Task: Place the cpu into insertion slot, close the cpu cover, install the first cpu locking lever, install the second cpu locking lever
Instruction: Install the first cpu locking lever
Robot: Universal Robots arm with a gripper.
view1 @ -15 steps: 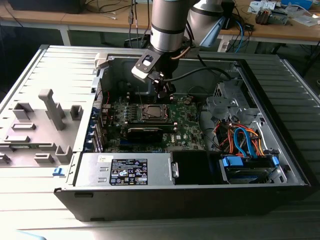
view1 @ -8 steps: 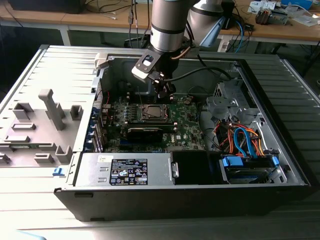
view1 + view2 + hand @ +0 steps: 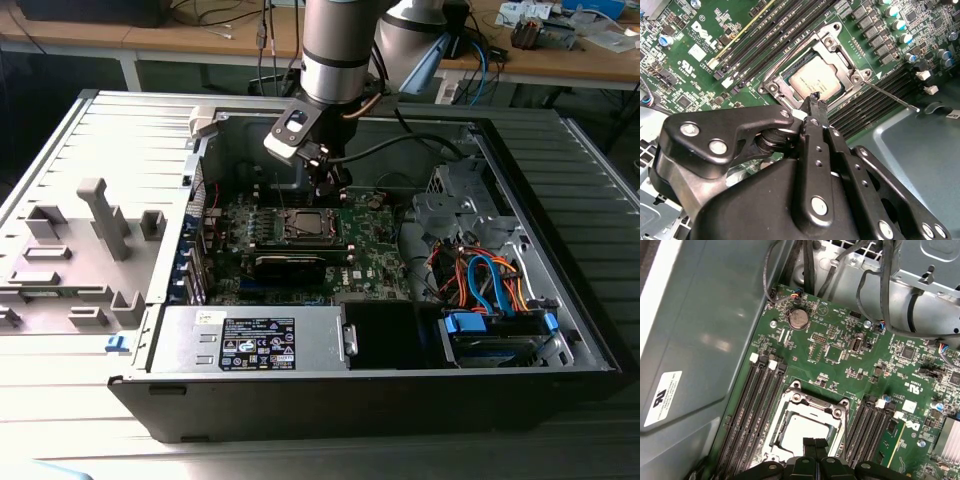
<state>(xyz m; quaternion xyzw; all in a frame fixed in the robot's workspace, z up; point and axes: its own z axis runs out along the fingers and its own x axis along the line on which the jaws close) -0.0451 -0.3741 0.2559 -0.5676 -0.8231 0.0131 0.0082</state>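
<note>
The cpu (image 3: 816, 80) lies flat in the insertion slot (image 3: 305, 222) on the green board, its dull silver top showing and the pin field hidden beneath it. The cpu cover (image 3: 846, 56) is down around it, framing the chip through its window. A thin silver locking lever (image 3: 892, 96) sticks out free from one corner of the socket. My gripper (image 3: 815, 100) hovers just over the socket's edge with its black fingertips pressed together and nothing between them. The first wrist view shows the same: gripper (image 3: 815, 441) at the rim of the cover (image 3: 812, 405), cpu (image 3: 800, 432) beneath.
Long black memory slots (image 3: 752, 405) flank the socket on both sides. The grey case wall (image 3: 700, 340) rises close by. A power supply (image 3: 260, 340) and a drive cage with blue and orange cables (image 3: 490, 280) fill the case's near side. A black card (image 3: 290, 265) lies beside the socket.
</note>
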